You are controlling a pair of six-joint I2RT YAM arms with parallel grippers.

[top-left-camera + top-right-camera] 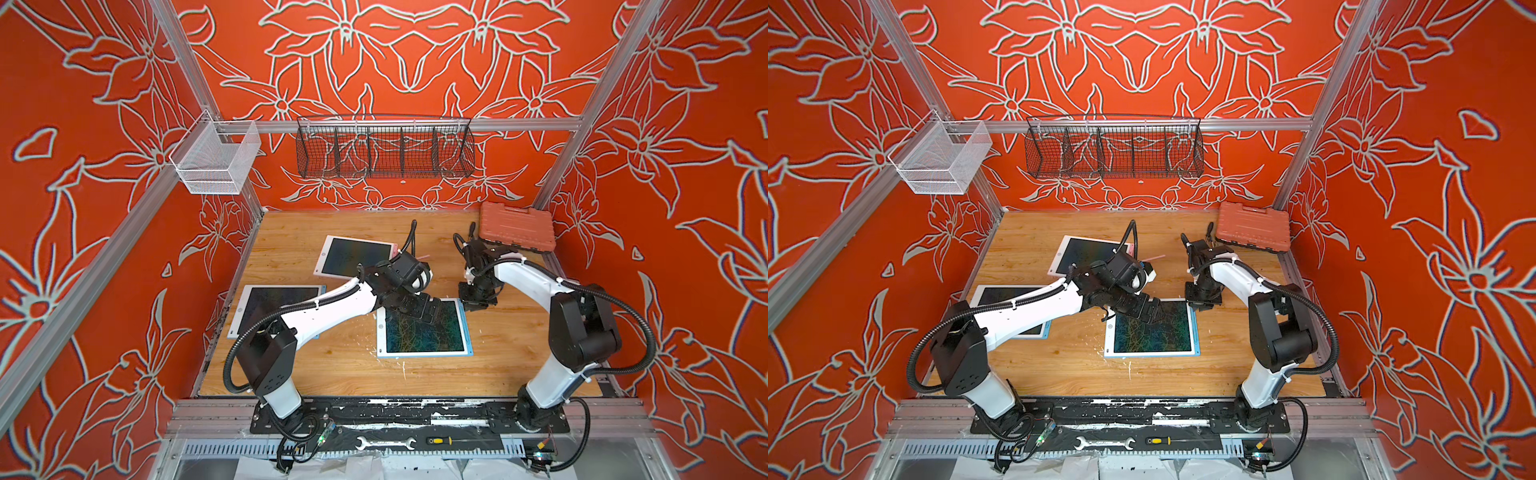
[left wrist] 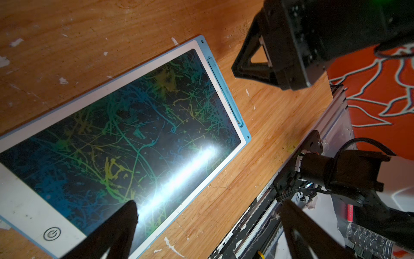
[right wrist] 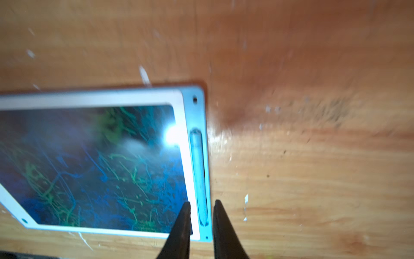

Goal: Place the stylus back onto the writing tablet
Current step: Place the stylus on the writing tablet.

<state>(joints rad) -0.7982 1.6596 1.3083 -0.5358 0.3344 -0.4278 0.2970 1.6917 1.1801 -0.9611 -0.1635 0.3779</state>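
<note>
Right claw [image 3: 201, 215] parted above stylus [image 3: 198, 168], seemingly seated in tablet [image 3: 89, 98] slot. Left claw [image 2: 209, 201] open, empty. Stylus could be dragged out if caught askew.

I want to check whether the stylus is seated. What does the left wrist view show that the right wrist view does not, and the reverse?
Only the left wrist view: the power button and the wide-open left gripper. Only the right wrist view: how the right gripper, slightly open, is above the end of the stylus. Both: the blue-edged tablet with its scribbled screen, and the stylus lying in the side slot.
</note>
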